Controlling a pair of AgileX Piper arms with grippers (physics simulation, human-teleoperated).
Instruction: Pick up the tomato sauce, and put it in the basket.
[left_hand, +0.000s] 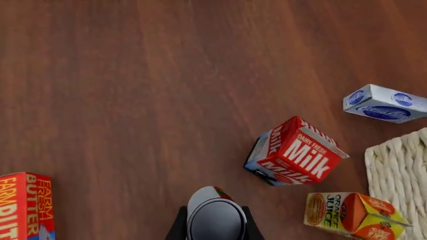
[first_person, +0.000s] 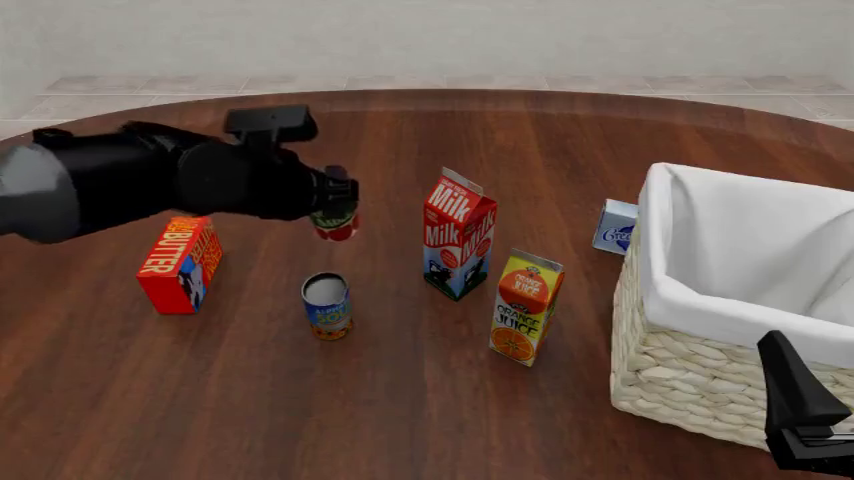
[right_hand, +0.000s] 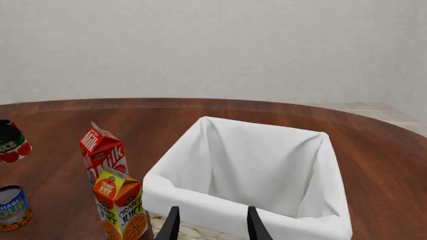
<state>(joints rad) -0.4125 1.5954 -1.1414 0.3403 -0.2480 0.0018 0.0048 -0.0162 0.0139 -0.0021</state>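
My left gripper (first_person: 334, 212) grips the tomato sauce (first_person: 334, 226), lifted clear of the table (first_person: 400, 400).
The can hangs over the table's left-middle, above and just behind the blue-labelled can (first_person: 327, 307), with the butter box (first_person: 180, 264) toward the left edge and the milk carton (first_person: 458, 238) and orange juice carton (first_person: 525, 307) toward the basket (first_person: 694, 370) at the right edge. My right gripper (right_hand: 210, 222) sits parted, holding nothing, at the basket's near rim.

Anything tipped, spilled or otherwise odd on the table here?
Nothing spilled or tipped over. The milk carton, orange juice carton, butter box and soup can stand upright. The tomato sauce is off the table only because the left gripper holds it.
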